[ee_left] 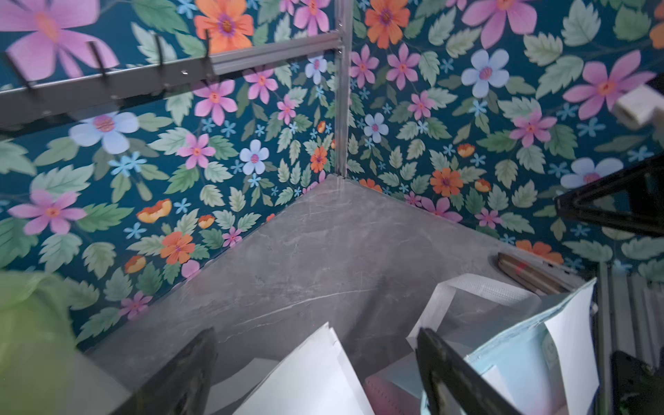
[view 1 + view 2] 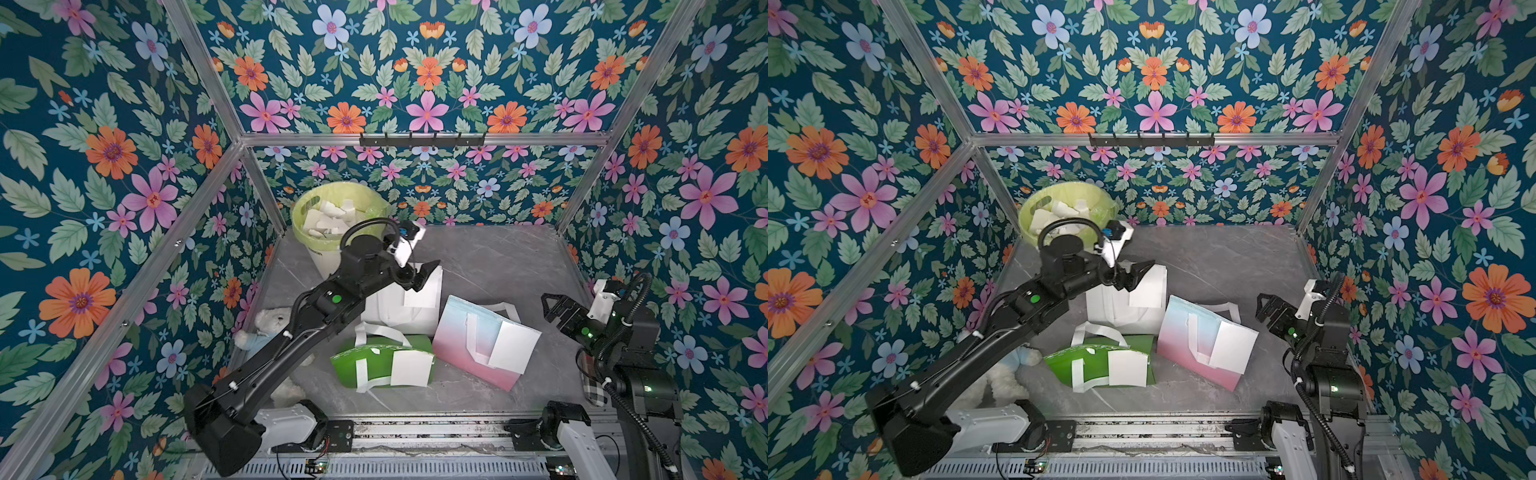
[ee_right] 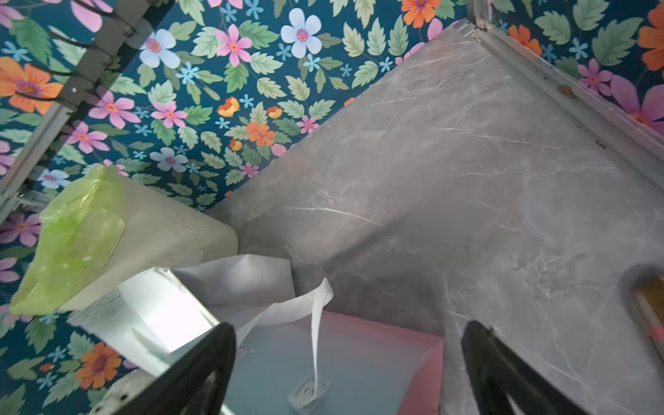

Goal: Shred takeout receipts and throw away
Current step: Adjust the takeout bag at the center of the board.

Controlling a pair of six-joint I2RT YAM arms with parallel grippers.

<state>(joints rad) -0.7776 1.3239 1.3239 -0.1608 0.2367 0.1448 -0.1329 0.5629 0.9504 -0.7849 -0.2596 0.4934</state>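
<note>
We are looking down on a grey table (image 2: 498, 257) closed in by floral walls. A bin (image 2: 297, 212) is standing in the back corner with white scraps (image 2: 328, 216) lying inside it.

The left claw (image 2: 428, 274) is hovering just beside the bin, at the top edge of a white bag (image 2: 390, 311). Its jaws are standing apart, released, with that edge showing between them.

One receipt (image 2: 422, 291) is lying against this bag's face, nearest the bin. A second receipt (image 2: 411, 368) is lying on a green bag (image 2: 353, 361), farther from the bin. A third receipt (image 2: 513, 347) is resting on a pink bag (image 2: 457, 332), farthest from the bin, with one corner jutting past the bag's edge.

The right claw (image 2: 550, 305) is hanging well apart from the bin, beyond the pink bag, with its jaws spread and empty. Bare table is running from the bin along the back wall, leaving open room there.
</note>
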